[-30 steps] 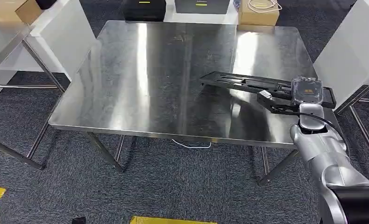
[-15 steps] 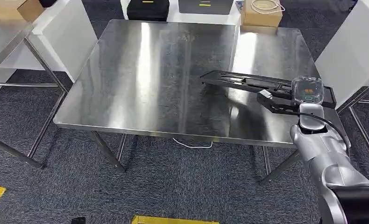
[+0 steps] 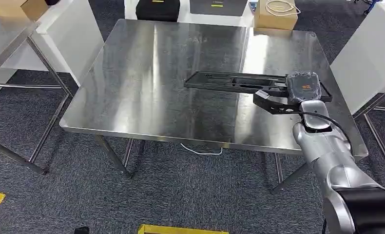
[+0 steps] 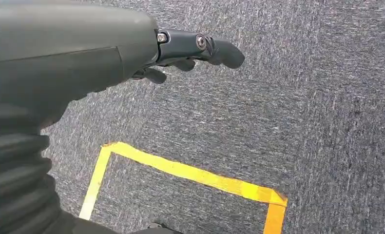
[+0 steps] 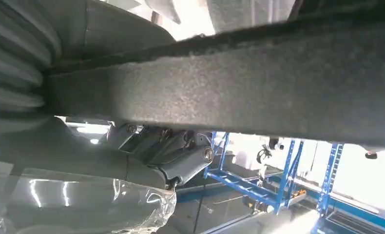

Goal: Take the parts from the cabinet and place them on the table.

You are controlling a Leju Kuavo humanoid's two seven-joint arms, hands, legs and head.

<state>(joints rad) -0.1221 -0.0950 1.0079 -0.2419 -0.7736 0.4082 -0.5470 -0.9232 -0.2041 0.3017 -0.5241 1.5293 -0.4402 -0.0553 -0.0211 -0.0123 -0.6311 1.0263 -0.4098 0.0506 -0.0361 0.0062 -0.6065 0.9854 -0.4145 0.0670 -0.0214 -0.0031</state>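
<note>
The right robot hand (image 3: 301, 88) grips the long black moulded plastic part (image 3: 239, 82) over the steel counter (image 3: 146, 73); lower it level, then release. The left robot hand (image 4: 190, 48) hangs empty, fingers apart.

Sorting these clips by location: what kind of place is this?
Probably a factory or workshop floor: a bare steel table, yellow floor tape on grey carpet, and blue industrial racking in the right wrist view.

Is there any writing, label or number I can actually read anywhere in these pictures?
None can be read.
Orange marks on the right hand: too blurred to read.
Yellow-green strips on the black cases beyond the table: too small.
Faint marking near the table's far edge: illegible.
Yellow floor tape: no lettering.
</note>
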